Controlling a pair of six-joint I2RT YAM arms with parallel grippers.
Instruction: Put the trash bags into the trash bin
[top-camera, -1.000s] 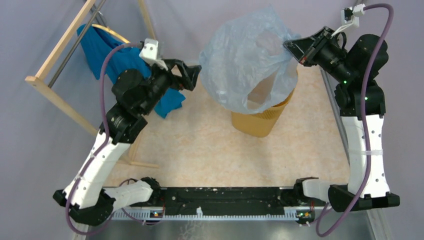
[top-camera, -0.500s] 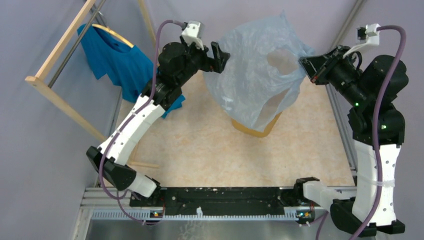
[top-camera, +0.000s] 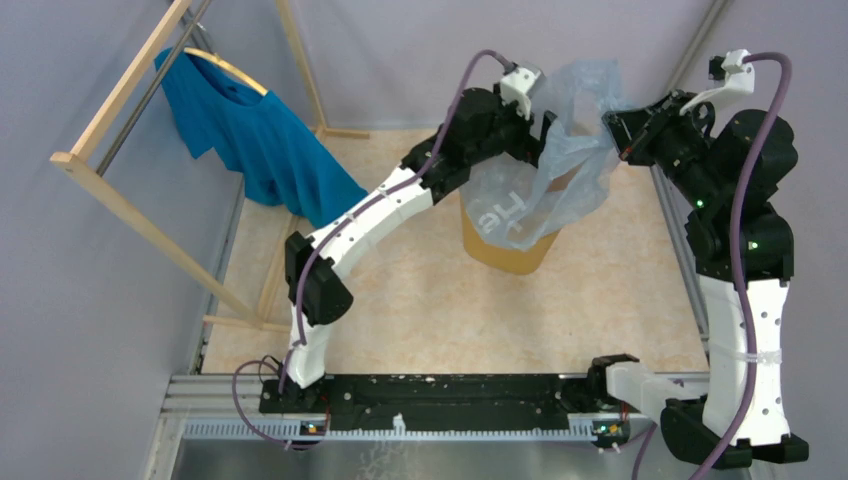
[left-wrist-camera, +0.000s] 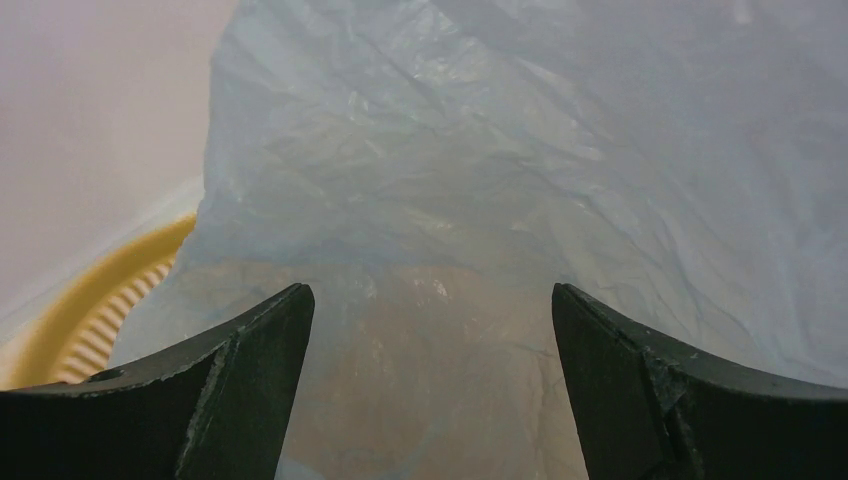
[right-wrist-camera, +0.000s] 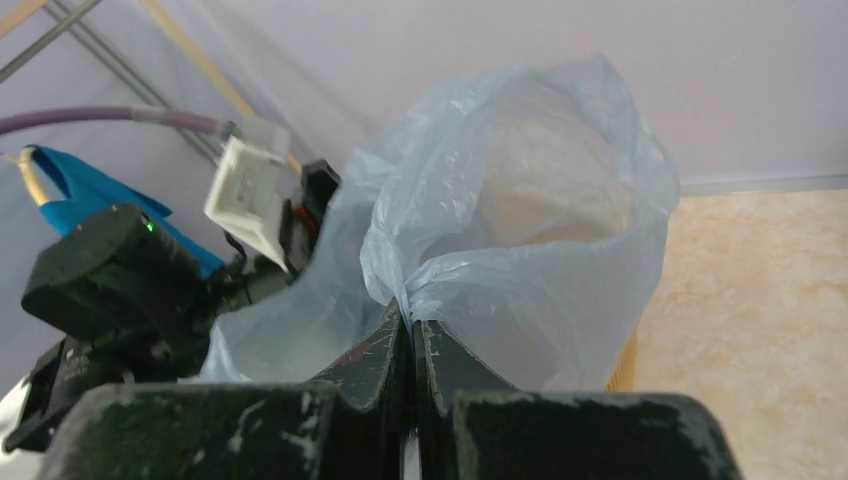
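The pale blue translucent trash bag (top-camera: 560, 160) hangs spread over the yellow-orange trash bin (top-camera: 505, 250) at the table's far middle. My right gripper (top-camera: 612, 132) is shut on the bag's upper right edge; in the right wrist view the film (right-wrist-camera: 520, 250) bunches at the closed fingertips (right-wrist-camera: 410, 318). My left gripper (top-camera: 545, 130) is open, reaching into the bag from the left above the bin. In the left wrist view the bag (left-wrist-camera: 450, 180) fills the space between the wide-apart fingers (left-wrist-camera: 250, 350), with the bin's rim (left-wrist-camera: 90, 290) at lower left.
A bright blue T-shirt (top-camera: 250, 130) on a hanger hangs from a wooden rack (top-camera: 130, 210) at the left. A metal rail (top-camera: 670, 230) borders the table's right edge. The black base bar (top-camera: 440, 395) runs along the near edge.
My left arm has stretched far to the right, from beside the T-shirt to the bag over the bin. The bag has dropped lower and narrowed. My right gripper shifted slightly right, still holding.
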